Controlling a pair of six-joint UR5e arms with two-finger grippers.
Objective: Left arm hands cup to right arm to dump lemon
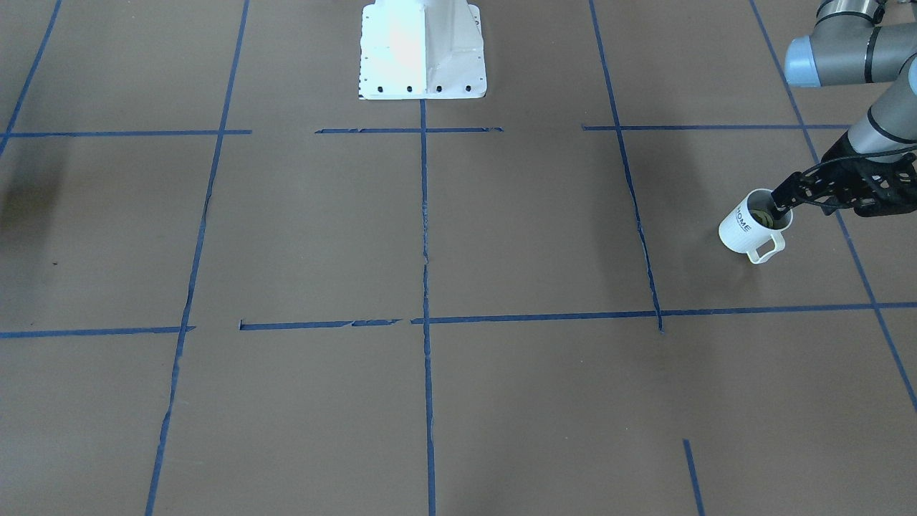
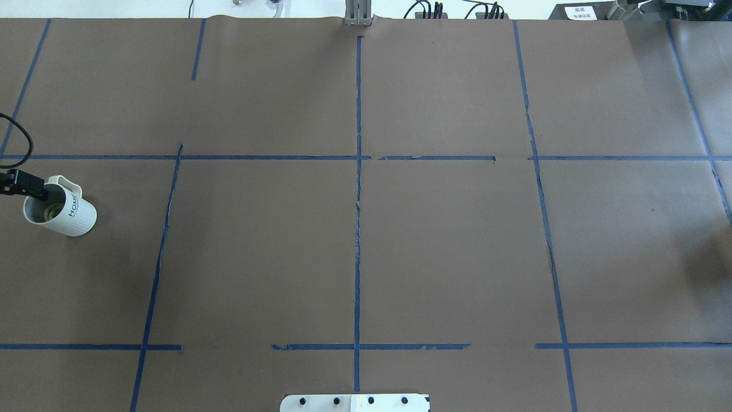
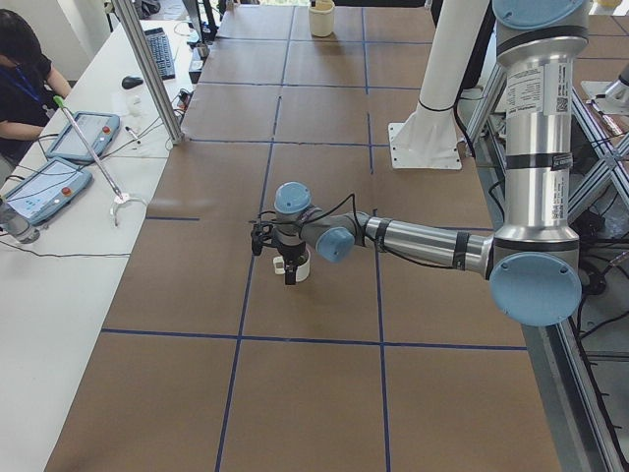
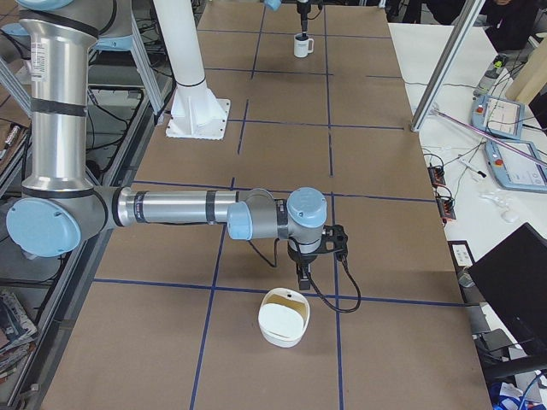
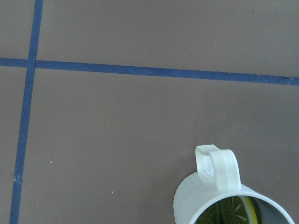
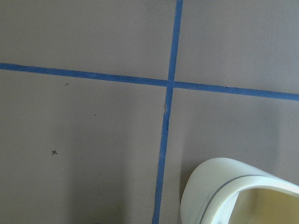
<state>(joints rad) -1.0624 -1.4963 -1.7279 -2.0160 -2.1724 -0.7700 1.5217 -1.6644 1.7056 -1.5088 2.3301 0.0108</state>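
Cup [image 1: 745, 229] holding lemon [image 5: 226, 211], right of front view, rim near open left tool [image 1: 781, 199]. Right tool [image 4: 303, 275]: opening cannot be told.

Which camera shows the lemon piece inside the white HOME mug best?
Left wrist-mounted: it looks straight into the white mug, showing the yellow-green lemon piece up close. Front-facing and overhead show only a small speck; the other views don't show it.
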